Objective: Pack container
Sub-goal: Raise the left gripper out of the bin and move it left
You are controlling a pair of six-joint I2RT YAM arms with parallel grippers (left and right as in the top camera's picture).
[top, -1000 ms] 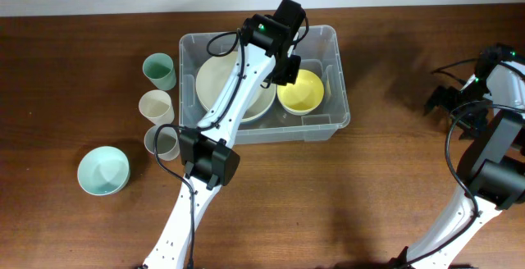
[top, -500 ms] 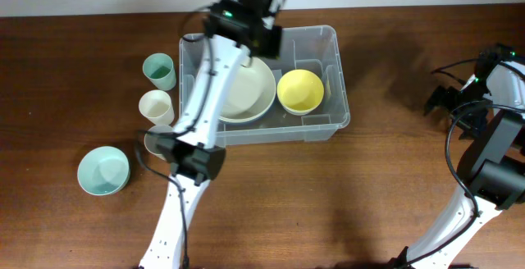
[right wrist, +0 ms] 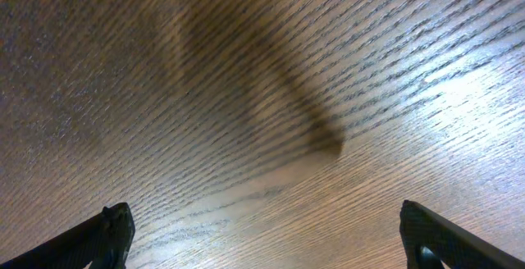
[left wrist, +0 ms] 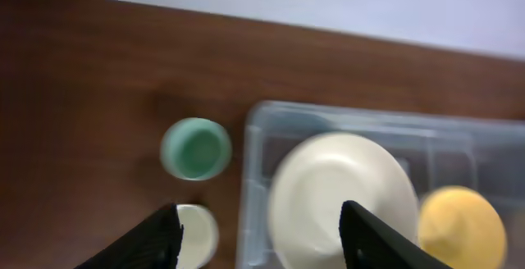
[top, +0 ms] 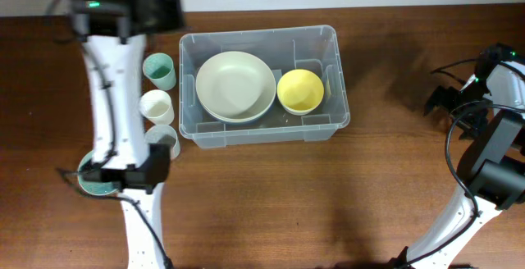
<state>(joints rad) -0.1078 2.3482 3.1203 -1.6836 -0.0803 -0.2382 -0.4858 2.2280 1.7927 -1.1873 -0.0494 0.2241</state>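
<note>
The container (top: 262, 133) sits mid-desk (top: 344, 203). It holds a wide cream bowl (top: 235, 86) on the left and a yellow bowl (top: 300, 90) on the right. Just beside its left wall stand a green cup (top: 159, 70), a cream cup (top: 156, 104) and a clear cup (top: 163, 140). A teal bowl (top: 97, 179) lies further left. The left pincer (left wrist: 259, 220) hangs released and empty. The right pincer (right wrist: 267, 220) is spread wide over the desk, well apart from the container.

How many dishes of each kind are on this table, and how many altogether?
Bowls: 3: large cream bowl, small yellow bowl, pale teal bowl.
Cups: 3: green cup, cream cup, translucent grey cup.
Containers: 1: clear plastic rectangular container.
Total: 7.
</note>
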